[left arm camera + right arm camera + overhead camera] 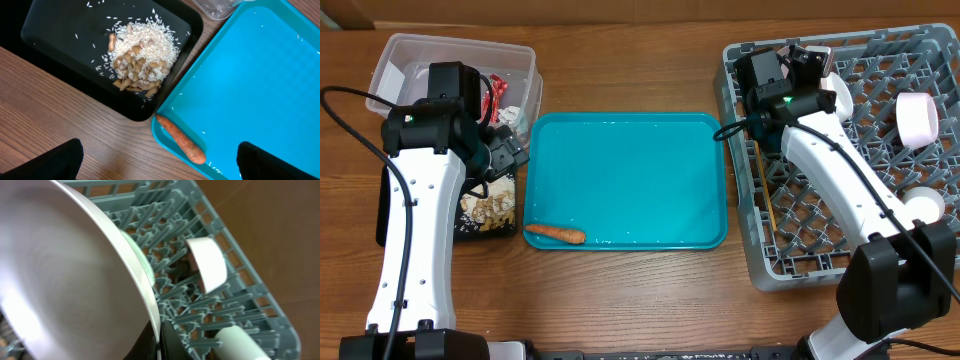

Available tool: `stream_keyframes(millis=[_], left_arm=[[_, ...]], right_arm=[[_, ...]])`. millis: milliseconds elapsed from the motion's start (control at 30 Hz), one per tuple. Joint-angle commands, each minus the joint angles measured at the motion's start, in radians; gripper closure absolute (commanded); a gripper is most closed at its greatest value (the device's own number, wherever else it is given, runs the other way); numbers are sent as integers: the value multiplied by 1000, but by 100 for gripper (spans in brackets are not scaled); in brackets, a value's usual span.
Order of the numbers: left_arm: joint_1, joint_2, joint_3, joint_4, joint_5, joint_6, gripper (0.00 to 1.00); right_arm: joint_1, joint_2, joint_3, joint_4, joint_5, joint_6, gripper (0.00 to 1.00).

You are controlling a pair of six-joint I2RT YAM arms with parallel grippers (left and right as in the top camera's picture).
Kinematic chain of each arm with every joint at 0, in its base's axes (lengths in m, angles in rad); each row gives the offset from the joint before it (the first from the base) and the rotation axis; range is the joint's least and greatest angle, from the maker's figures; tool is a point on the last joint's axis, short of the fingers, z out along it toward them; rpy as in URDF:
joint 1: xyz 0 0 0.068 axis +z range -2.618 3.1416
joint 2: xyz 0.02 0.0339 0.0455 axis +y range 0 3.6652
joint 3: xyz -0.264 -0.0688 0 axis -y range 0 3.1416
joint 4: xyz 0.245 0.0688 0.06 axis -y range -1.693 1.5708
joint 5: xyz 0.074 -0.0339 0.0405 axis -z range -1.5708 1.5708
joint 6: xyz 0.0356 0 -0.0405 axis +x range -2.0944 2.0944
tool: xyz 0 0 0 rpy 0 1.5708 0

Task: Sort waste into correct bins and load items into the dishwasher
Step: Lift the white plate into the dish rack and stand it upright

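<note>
My right gripper (pixel 161 339) is shut on the rim of the round white plate (pixel 65 275) and holds it on edge over the far left corner of the grey dish rack (pixel 840 240). In the overhead view the gripper (pixel 812 78) and a bit of the plate (pixel 838 98) show there. White cups (pixel 917 118) (pixel 925 203) stand in the rack. My left gripper (pixel 160 167) is open and empty above the black tray. The orange carrot (pixel 181 140) lies on the teal tray's near left edge (pixel 555 234). The black tray (pixel 60 35) holds rice and nut scraps (pixel 140 55).
The clear tub (pixel 410 55) at the far left holds the red wrapper (pixel 498 92). The teal tray (pixel 630 170) lies between the black tray (pixel 485 225) and the rack. Thin chopsticks (pixel 767 195) seem to lie along the rack's left side.
</note>
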Motion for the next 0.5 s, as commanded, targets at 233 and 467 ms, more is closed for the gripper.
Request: stream_keyframes(millis=[233, 467], left_arm=[[8, -2, -7, 3, -12, 8, 0], [8, -2, -7, 3, 6, 8, 0]], right_arm=[[14, -3, 1, 19, -190, 13, 80], [50, -27, 2, 6, -290, 13, 76]])
